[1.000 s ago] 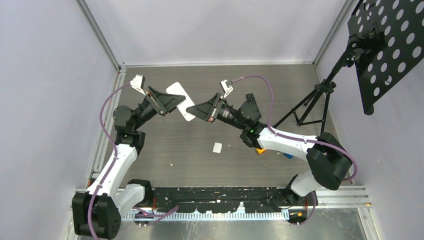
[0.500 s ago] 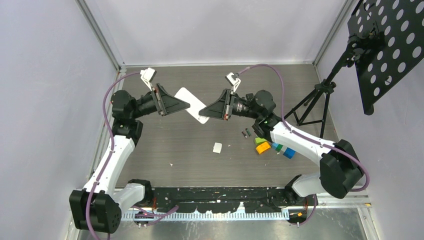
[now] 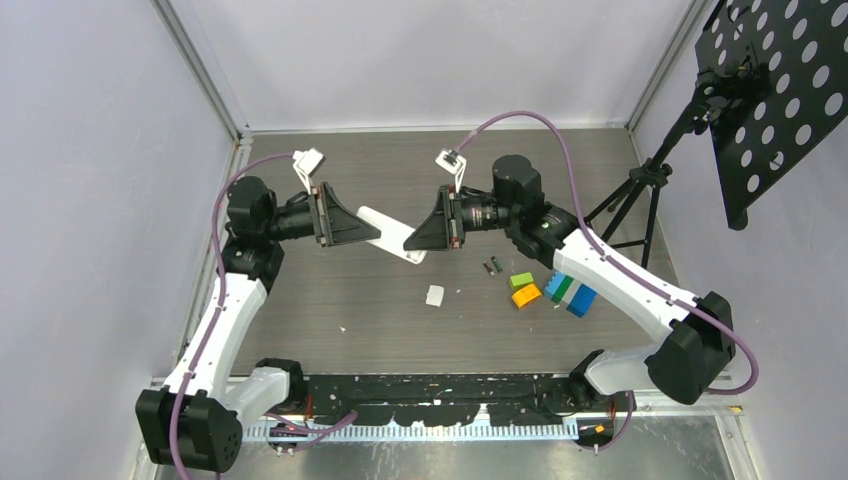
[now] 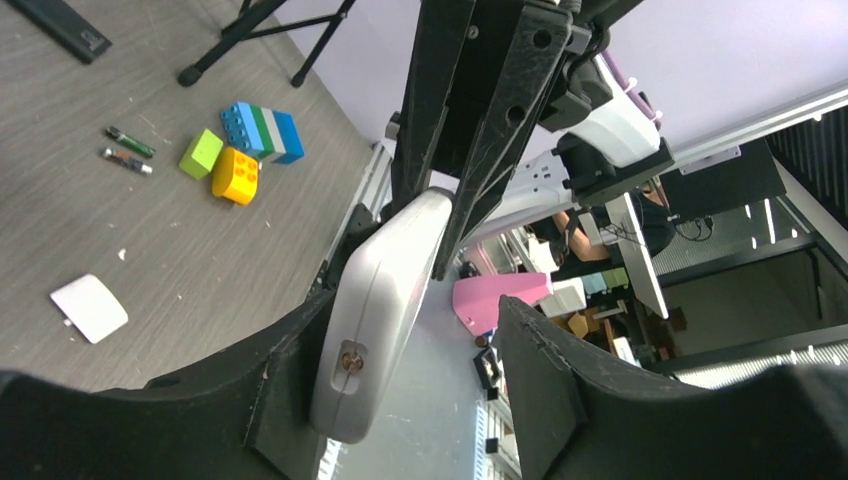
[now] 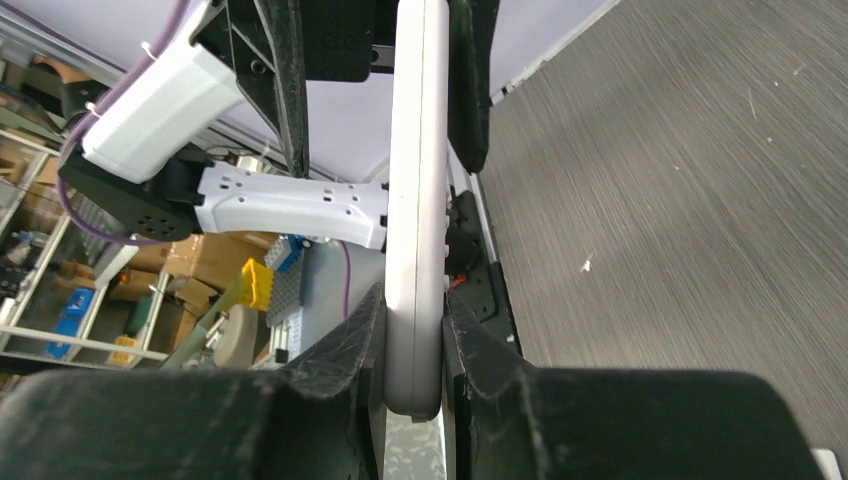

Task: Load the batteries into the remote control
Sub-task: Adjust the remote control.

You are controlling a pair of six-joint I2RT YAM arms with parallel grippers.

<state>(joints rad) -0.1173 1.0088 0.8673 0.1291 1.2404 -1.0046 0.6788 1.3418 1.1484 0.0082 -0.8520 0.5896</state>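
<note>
Two grippers meet above the table in the overhead view: the left gripper and right gripper are each at one end of the white remote control, which hangs in the air between them, probably for a handover or a turn to bring the battery bay up. Two dark batteries lie on the table beside the green block, with a small white panel, likely the battery cover, nearer the bases. From the left wrist, the remote leans on one finger while the other stands apart: that gripper is open. From the right wrist, both fingers clamp the remote's flat sides.
</note>
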